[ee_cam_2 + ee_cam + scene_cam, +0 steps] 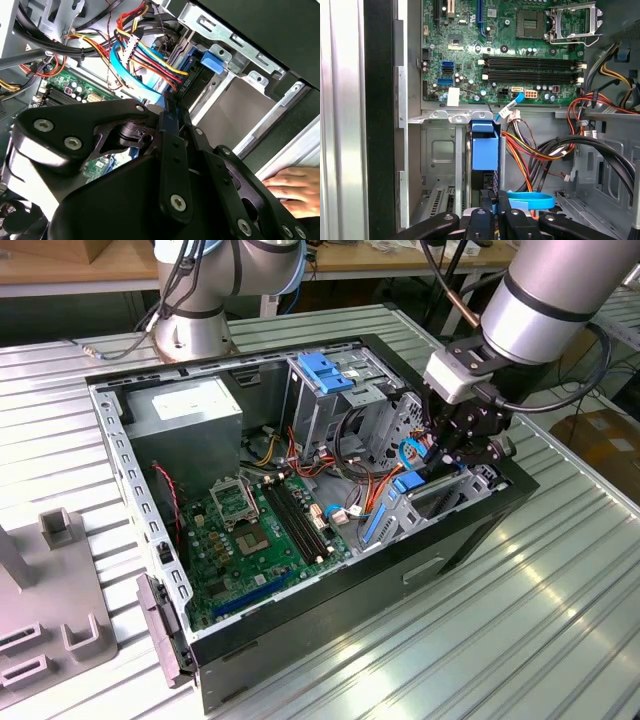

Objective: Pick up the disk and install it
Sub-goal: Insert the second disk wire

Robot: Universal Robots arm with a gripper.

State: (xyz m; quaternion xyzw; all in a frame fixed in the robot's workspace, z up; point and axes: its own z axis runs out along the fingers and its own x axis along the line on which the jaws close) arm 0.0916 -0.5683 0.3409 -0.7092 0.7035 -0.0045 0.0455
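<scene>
The disk point(484, 150) stands on edge in the lower drive bay of the open computer case point(330, 610), and its blue carrier rail point(408, 483) shows at the case's corner on the exterior view's right. My gripper point(452, 452) reaches down into that corner. In both wrist views its black fingers point(480, 215) are pressed close together on the disk's blue-edged end. The gripper point(169, 114) grips the thin blue rail beside the bay's metal wall. Most of the disk's grey body is hidden inside the bay.
Bundles of coloured cables point(535, 145) and a blue ribbon cable point(530, 201) crowd the bay. The motherboard point(260, 530), power supply point(185, 415) and tall drive cage with a blue latch point(325, 370) lie inside the case. A person's hand point(295, 187) rests outside it.
</scene>
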